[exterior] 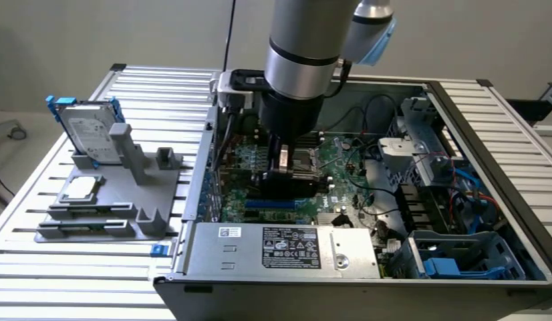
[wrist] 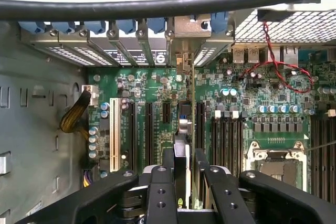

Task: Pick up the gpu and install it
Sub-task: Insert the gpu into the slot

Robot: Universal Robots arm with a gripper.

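Gpu [wrist: 181, 174] edge-on in wrist view, clamped by gripper [wrist: 184, 155] over motherboard [wrist: 252, 103].

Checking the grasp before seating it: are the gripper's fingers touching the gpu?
Touching. The wrist view shows the fingers closed against both faces of the edge-on gpu above the motherboard.

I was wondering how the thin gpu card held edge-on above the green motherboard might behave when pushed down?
The thin gpu card is probably stiff: it stands straight, edge-on, between the black fingers. Being so thin, it may tilt sideways if pushed off-line over the green motherboard. It seems light, as a narrow pinch carries it.
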